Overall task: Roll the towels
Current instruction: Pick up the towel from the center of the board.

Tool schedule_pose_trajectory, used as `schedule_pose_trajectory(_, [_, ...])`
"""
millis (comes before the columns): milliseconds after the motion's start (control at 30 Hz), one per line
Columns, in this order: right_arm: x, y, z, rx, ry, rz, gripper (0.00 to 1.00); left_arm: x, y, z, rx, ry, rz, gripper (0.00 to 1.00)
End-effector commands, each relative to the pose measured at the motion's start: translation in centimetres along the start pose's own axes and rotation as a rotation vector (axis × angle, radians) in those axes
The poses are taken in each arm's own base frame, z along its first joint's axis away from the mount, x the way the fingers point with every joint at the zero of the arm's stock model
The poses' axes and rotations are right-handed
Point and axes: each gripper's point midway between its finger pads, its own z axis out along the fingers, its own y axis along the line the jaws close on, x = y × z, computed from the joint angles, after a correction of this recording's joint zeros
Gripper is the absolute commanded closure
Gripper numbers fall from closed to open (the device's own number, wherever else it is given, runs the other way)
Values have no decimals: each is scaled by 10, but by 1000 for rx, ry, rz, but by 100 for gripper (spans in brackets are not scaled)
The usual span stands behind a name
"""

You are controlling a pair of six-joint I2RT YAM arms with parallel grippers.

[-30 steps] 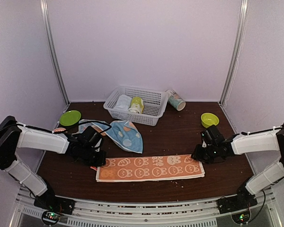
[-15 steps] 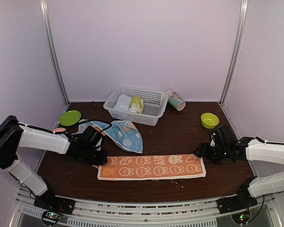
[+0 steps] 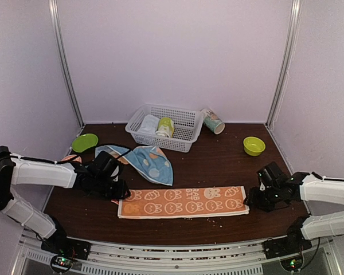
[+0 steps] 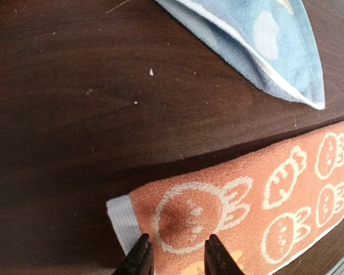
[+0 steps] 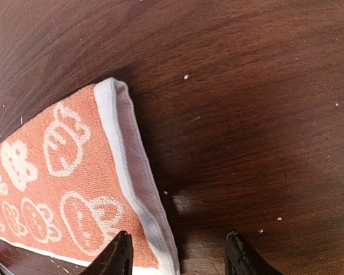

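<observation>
Peach towel (image 3: 183, 201) lying flat on worktop (image 3: 218, 166), blue towel (image 3: 152, 162) bunching behind. Left fingers (image 4: 139, 259) hovering narrowly parted over left end, right fingers (image 5: 119, 255) gaping at right hem, both gripping nothing. Soft, light, floppy; pinching short hem likely working best.

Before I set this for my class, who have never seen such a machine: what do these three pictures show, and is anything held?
Two robot arms are bolted at the near edge of a table, each with a two-finger gripper. The wide picture looks down from above and behind them; the close-ups come from cameras on their wrists. A peach-orange towel lies flat on it, the left gripper at one end, the right gripper at the other. Both stand open; nothing is held. Behind lie a light blue towel, a white basket with two rolled towels, a green plate, a green bowl and a tipped cup.
</observation>
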Motion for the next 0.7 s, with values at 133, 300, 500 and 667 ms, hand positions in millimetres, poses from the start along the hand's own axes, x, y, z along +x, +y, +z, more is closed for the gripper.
schedule_pose_trajectory(133, [25, -6, 14, 50, 115, -6, 67, -14, -12, -19, 52, -50, 21, 67])
schedule_pose_trajectory(300, [36, -9, 20, 55, 145, -2, 83, -22, -14, -34, 56, -88, 31, 67])
schedule_pose_trajectory(500, [15, -7, 5, 68, 42, 6, 100, -26, -14, -42, 51, -106, 39, 66])
schedule_pose_trajectory(667, [-38, 1, -35, 111, -135, -44, 100, -31, -18, -47, 68, -125, 38, 67])
